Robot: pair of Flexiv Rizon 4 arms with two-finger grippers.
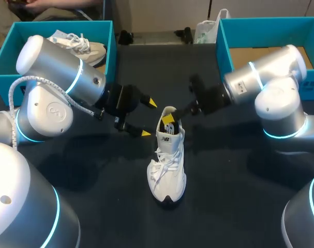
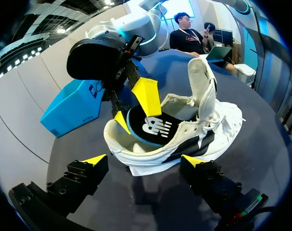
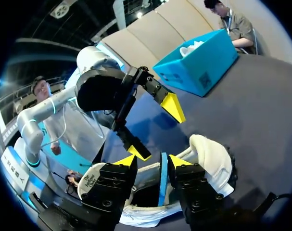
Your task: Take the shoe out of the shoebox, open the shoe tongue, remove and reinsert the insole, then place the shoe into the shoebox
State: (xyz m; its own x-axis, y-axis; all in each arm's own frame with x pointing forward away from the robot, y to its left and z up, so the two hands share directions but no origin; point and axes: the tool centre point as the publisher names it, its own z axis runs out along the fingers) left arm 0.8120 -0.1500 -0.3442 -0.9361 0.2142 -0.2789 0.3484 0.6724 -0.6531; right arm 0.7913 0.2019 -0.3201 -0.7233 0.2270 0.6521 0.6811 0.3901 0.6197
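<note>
A white shoe (image 1: pixel 167 163) stands on the dark table, toe toward the near edge, tongue (image 2: pixel 203 84) pulled up. Its black insole (image 2: pixel 150 127) with a blue edge lies tilted in the heel opening. My right gripper (image 1: pixel 169 120) reaches into that opening from the right. In the right wrist view its fingers (image 3: pixel 125 162) stand apart, open, with the insole's blue edge (image 3: pixel 162 180) between them and a gap on one side. My left gripper (image 1: pixel 148 118) hangs wide open just left of the heel, nothing between its fingers (image 2: pixel 95 160). The heel of the shoe (image 2: pixel 184 139) lies just ahead of them.
A teal shoebox (image 1: pixel 110 46) at the back left holds another white shoe (image 1: pixel 76 44). A second teal shoebox (image 1: pixel 221 46) stands at the back right with a brown floor. Small dark items (image 1: pixel 125 37) and a white bag (image 1: pixel 204 31) sit at the far edge.
</note>
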